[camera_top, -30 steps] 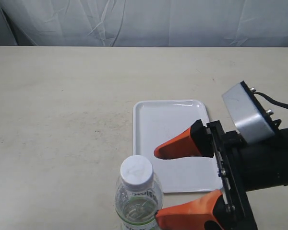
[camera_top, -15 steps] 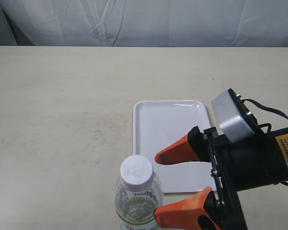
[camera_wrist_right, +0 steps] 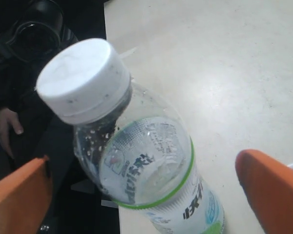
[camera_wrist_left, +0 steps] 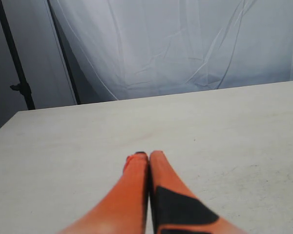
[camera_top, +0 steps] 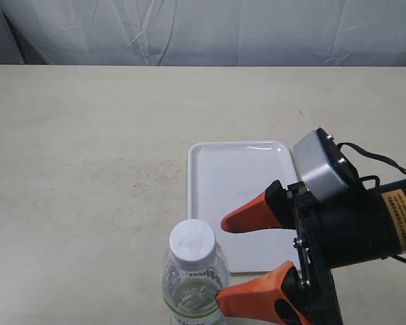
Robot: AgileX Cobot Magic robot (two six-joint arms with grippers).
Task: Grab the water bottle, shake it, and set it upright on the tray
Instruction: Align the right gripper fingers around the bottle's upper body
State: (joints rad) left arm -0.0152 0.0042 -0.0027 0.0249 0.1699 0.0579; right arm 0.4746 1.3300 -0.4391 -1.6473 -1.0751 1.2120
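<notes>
Upright water bottle near tray; right fingers apart beside it, left fingers together

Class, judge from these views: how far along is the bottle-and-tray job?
Done: nothing yet. In hand: the open right gripper brackets the water bottle, standing on the table off the tray, without gripping it. Left: grip, lift, shake, stand it on the tray.

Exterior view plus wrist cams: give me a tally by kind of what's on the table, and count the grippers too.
Clear plastic water bottle with white screw cap: 1
Flat white rectangular plastic tray: 1
Orange-fingered grippers: 2 (left gripper shut on nothing, right gripper open beside the bottle)
Total: 4
</notes>
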